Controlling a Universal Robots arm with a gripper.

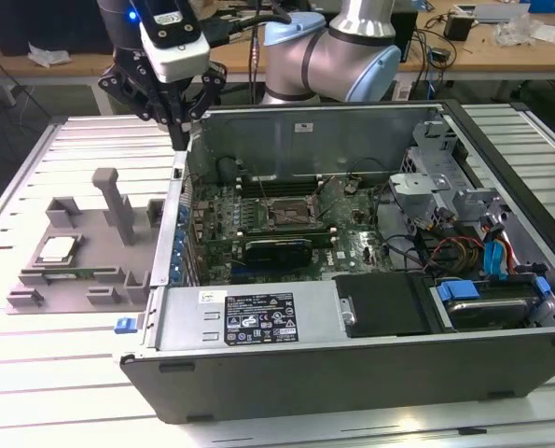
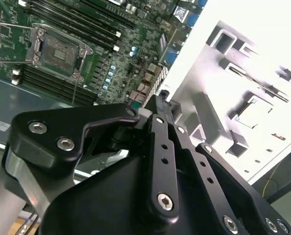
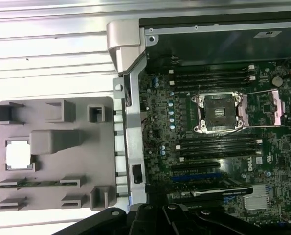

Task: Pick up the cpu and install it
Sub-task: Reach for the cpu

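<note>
The cpu (image 1: pixel 56 248) is a small silver square lying flat in a recess of the grey holder block (image 1: pixel 81 266), on the exterior view's left. In the first wrist view the cpu (image 3: pixel 18 154) shows bright white in that same recess. My gripper (image 1: pixel 179 138) hangs above the case's side wall, between the holder block and the motherboard, well above the cpu. Its fingers (image 2: pixel 160 105) are shut together with nothing between them. The dark square socket (image 3: pixel 218 112) on the motherboard stands uncovered, its metal frame (image 3: pixel 275 105) folded aside.
The open computer case (image 1: pixel 258 322) lies on a slatted metal table (image 1: pixel 34 373). Memory slots (image 3: pixel 218 144) flank the socket. A drive cage (image 1: pixel 445 187) and cables (image 1: pixel 496 252) fill the exterior view's right. A tall post (image 1: pixel 114 201) rises from the holder block.
</note>
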